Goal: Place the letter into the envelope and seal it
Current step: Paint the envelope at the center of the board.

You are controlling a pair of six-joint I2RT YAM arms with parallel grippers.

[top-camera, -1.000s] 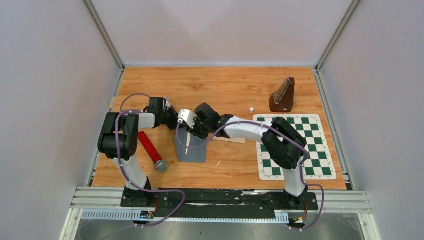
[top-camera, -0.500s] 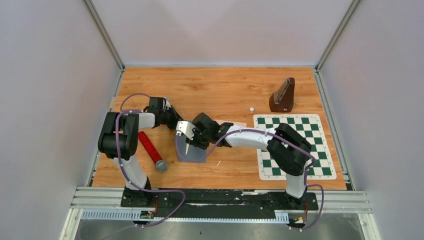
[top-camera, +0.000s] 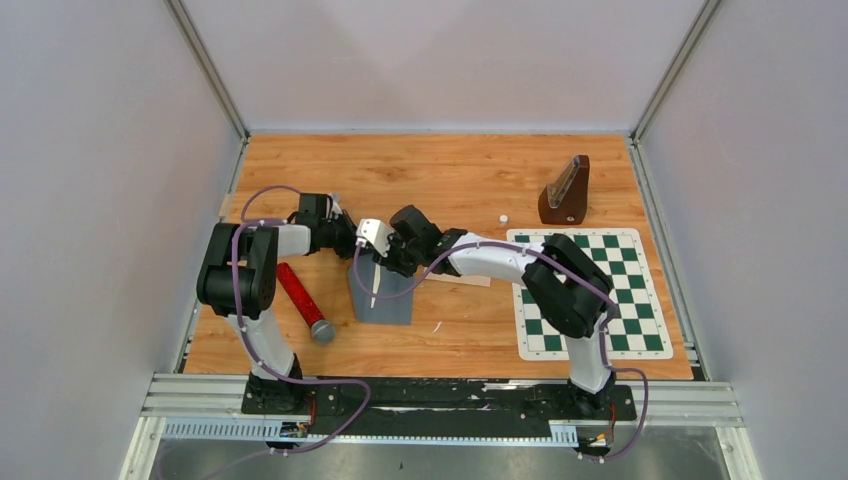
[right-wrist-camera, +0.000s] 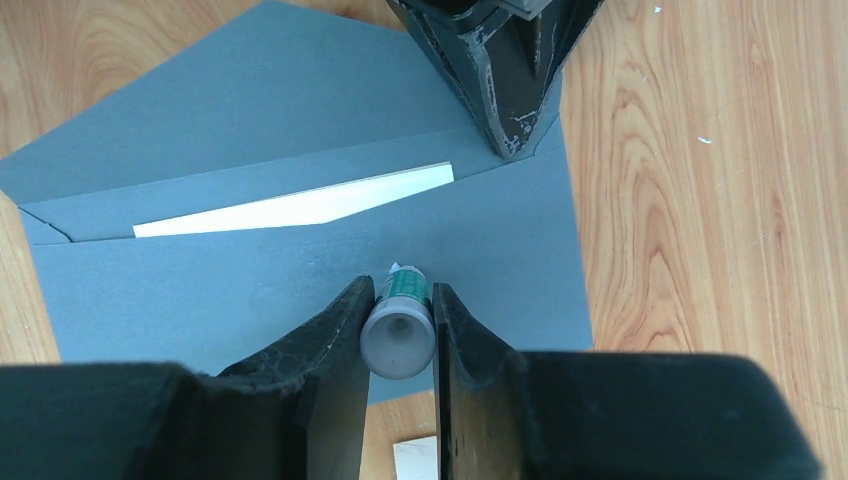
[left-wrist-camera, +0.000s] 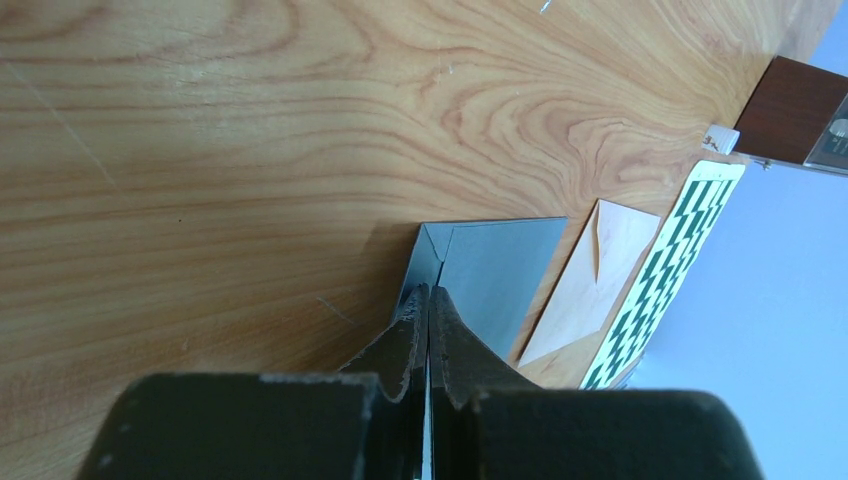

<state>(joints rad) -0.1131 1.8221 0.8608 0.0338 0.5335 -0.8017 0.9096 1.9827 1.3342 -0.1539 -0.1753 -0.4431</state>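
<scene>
A grey envelope (top-camera: 385,300) lies flat with its flap open (right-wrist-camera: 250,90). The white letter (right-wrist-camera: 300,200) sits in its mouth, only a thin strip showing. My left gripper (left-wrist-camera: 428,295) is shut on the envelope's (left-wrist-camera: 495,270) corner by the fold. In the right wrist view, the left fingers (right-wrist-camera: 505,80) come in from the top. My right gripper (right-wrist-camera: 400,292) is shut on a small white and green glue stick (right-wrist-camera: 398,338). The stick points down at the envelope's front, just below the mouth. In the top view, the right gripper (top-camera: 385,266) hangs over the envelope's far end.
A red cylinder with a grey end (top-camera: 304,302) lies left of the envelope. A tan paper (left-wrist-camera: 600,270) lies on its right, beside the green chessboard mat (top-camera: 590,290). A brown metronome (top-camera: 565,190) and a small white ball (top-camera: 503,217) are at the back right.
My right gripper with the glue stick swept toward the near side over the envelope, then came back to where it was. The left gripper stayed still.
</scene>
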